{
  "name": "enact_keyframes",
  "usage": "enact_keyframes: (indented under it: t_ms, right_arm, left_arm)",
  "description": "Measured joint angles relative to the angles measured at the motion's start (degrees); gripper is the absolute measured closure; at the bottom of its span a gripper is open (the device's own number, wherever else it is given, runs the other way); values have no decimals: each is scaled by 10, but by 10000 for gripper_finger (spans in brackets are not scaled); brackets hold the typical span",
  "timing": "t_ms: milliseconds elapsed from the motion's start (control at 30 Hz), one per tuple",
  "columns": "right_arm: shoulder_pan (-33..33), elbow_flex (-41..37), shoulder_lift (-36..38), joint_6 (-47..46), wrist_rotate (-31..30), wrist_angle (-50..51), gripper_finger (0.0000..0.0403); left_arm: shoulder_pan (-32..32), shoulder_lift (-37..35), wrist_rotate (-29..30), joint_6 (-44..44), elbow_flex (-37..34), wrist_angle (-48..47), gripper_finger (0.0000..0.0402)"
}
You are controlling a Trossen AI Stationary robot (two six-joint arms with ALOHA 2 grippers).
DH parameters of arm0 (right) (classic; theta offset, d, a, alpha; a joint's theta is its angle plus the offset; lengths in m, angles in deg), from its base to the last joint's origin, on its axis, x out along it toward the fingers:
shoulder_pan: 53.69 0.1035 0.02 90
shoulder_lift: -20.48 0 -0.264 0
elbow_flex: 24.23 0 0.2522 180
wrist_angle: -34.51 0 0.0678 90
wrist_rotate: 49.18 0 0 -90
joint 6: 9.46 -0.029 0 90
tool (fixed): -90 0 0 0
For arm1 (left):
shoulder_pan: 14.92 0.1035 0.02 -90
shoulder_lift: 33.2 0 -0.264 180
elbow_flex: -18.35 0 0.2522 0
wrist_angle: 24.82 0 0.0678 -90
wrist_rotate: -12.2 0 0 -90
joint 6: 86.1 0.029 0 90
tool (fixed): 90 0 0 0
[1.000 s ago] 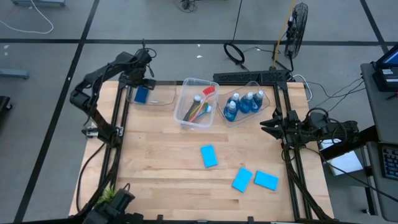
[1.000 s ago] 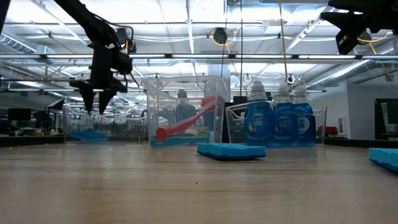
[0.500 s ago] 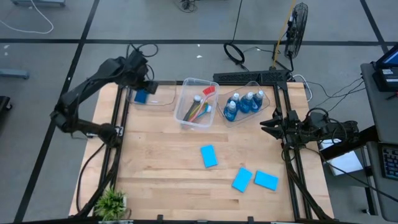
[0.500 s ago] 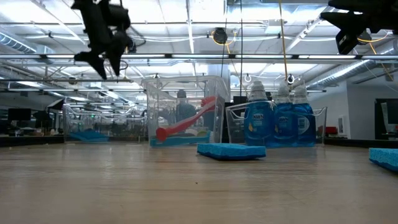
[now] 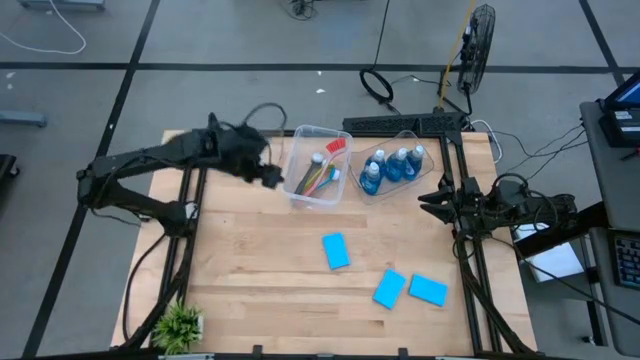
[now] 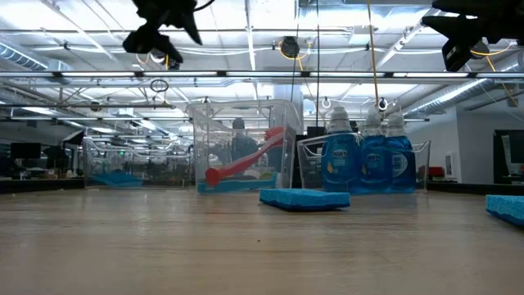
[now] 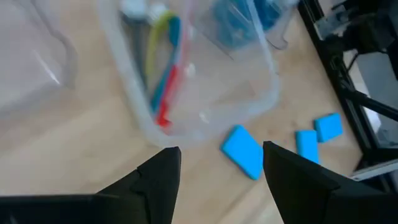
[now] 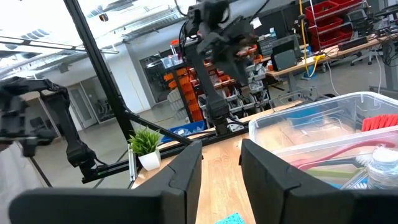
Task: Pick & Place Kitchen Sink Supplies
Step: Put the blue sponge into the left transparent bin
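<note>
On pale wood table (image 5: 270,270): three blue sponges (image 5: 336,251) lay loose. Grey tiled floor (image 5: 100,40) around. Left gripper (image 5: 272,177) open, empty; right gripper (image 5: 424,203) part-open, empty.

Table (image 5: 260,270): pale natural wood. Three loose sponges (image 5: 336,251) (image 5: 389,288) (image 5: 428,290): bright blue, plain. Bottles (image 5: 392,167): clear, blue liquid, white caps. Brushes (image 5: 318,172) in the clear bin (image 5: 300,133): red, yellow, blue handles visible. Arms and grippers: black. Plant (image 5: 180,325): green. Floor: grey with dark lines.
</note>
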Motion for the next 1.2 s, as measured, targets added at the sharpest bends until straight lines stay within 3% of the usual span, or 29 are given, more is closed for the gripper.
enact_keyframes:
  t_ms: [267, 467, 733, 1200]
  right_arm:
    - [0, 0, 0, 0, 0, 0, 305]
    - [0, 1, 0, 0, 0, 1, 305]
    - [0, 0, -1, 0, 1, 1, 305]
    - [0, 0, -3, 0, 1, 2, 305]
  left_arm:
    - [-143, 43, 89, -172, -2, 65, 174]
    - [-207, 119, 114, -243, 0, 166, 174]
    - [-240, 243, 114, -296, 0, 275, 174]
    - [-261, 379, 107, -395, -1, 312, 174]
